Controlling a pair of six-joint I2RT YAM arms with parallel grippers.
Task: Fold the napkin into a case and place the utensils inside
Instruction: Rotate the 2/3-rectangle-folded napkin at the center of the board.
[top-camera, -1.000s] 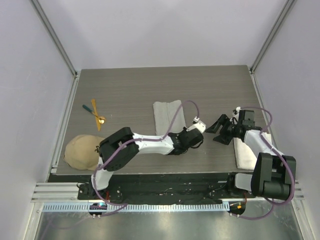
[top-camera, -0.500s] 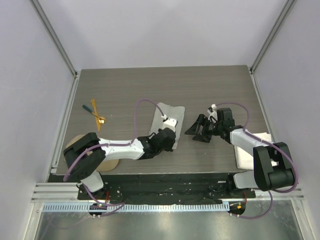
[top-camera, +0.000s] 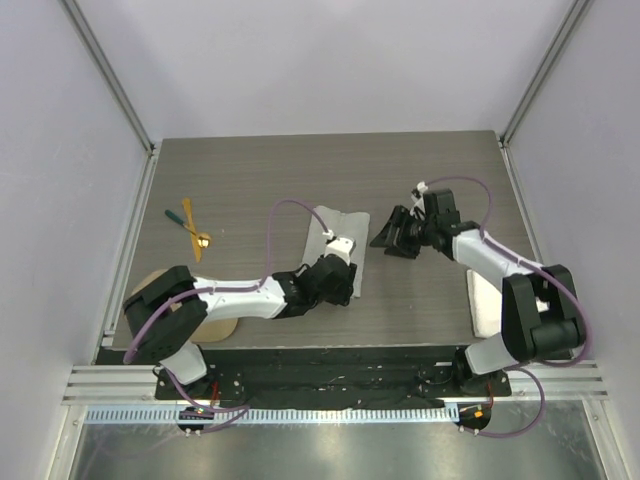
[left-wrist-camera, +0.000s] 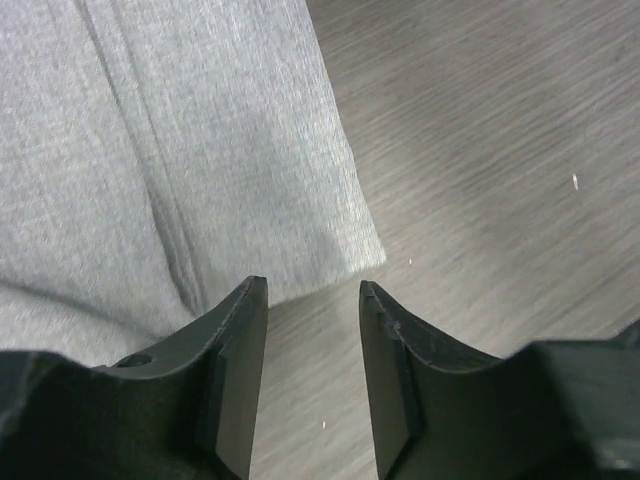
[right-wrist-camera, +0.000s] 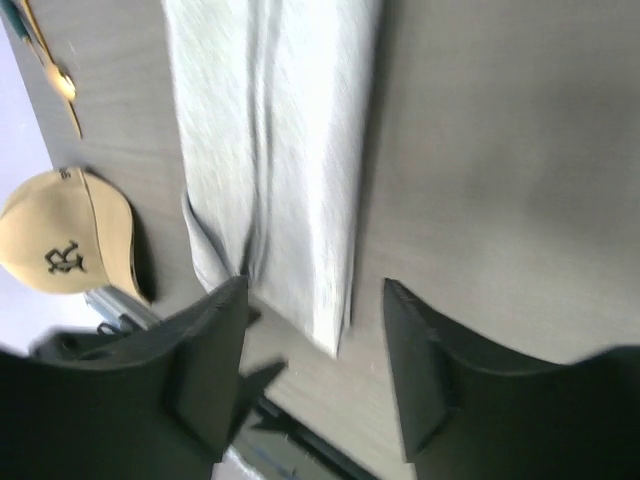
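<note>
Looking down at the bench (top-camera: 250, 170), where do we stand with the napkin (top-camera: 335, 228)?
— It lies near the middle as a long narrow strip, folded lengthwise with a crease down it. I'd judge the folding nearly done: the case is about shaped, with nothing inside yet.
And the pincers?
— Left pincer (left-wrist-camera: 312, 290) sits low at the napkin's near end, jaws partly apart and gripping nothing. The cloth's near right corner lies just ahead of its fingertips (left-wrist-camera: 240, 310), only bare wood between the jaws. Right pincer (right-wrist-camera: 315, 290) hovers just right of the napkin, jaws wide, empty too.
The utensils (top-camera: 192, 228)?
— Well left of the napkin, a small crossed cluster, untouched.
Next move?
— Probably both arms work on the napkin and turn it crosswise on the bench. Thin cloth may slip or unfold if pinched carelessly.
</note>
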